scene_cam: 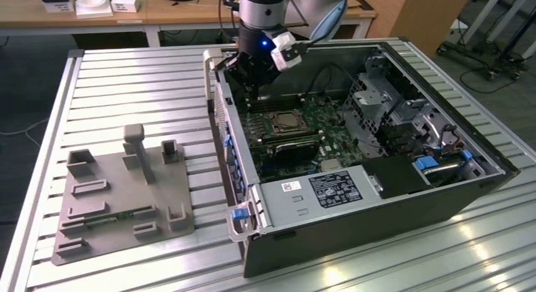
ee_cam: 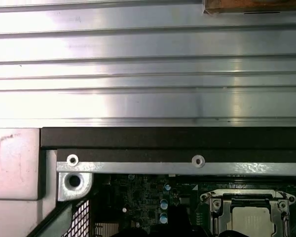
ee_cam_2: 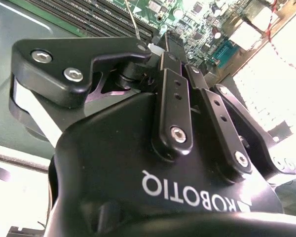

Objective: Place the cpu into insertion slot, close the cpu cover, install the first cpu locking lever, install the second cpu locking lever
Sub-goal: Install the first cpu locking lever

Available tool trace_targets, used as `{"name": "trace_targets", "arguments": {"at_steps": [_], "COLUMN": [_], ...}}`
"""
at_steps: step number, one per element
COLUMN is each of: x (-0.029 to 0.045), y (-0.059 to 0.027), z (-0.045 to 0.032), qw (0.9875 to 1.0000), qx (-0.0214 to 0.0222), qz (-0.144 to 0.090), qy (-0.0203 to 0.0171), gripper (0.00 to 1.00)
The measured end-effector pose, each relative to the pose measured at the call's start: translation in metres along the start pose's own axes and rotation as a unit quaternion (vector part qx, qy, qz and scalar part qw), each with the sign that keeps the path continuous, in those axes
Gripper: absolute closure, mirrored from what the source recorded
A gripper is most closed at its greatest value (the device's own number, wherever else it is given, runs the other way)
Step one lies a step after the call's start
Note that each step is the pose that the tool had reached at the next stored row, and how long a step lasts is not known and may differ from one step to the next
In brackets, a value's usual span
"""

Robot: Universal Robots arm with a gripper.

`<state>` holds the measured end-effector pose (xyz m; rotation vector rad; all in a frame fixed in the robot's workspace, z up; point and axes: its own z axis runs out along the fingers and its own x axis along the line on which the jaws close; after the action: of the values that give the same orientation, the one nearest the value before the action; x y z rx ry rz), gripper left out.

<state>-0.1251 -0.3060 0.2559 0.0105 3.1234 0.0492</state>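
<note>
The slatted aluminium surface [scene_cam: 134, 85] carries an open black computer case [scene_cam: 377, 223] lying on its side. Well apart from it, toward the exterior view's left, sits a grey moulded fixture tray [scene_cam: 117, 198]. Bare slats lie open between tray and case. Inside the case, a power supply [scene_cam: 335, 188] at the near end bears white labels whose print is too small to read, and a metal drive cage [scene_cam: 385, 97] crowds the exterior view's right. The green motherboard [scene_cam: 335, 147] fills the floor between them.

The tool [scene_cam: 250, 91] hangs low inside, close to the case's far wall, above the long memory slots [scene_cam: 272, 107]. White lettering marks its body. Its fingers are together.

Just on the near side of those slots lies the insertion slot [scene_cam: 289, 124]. In the first wrist view, the cpu cover [ee_cam: 246, 200] frames the pale cpu [ee_cam: 251, 222], which is seated in the socket.
</note>
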Motion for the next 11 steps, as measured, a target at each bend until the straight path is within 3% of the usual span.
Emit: {"name": "trace_targets", "arguments": {"at_steps": [11], "x": [-0.0105], "y": [0.0025], "z": [0.0009], "qw": [1.0], "qx": [0.0], "qz": [-0.001], "qy": [0.0], "gripper": [0.9]}}
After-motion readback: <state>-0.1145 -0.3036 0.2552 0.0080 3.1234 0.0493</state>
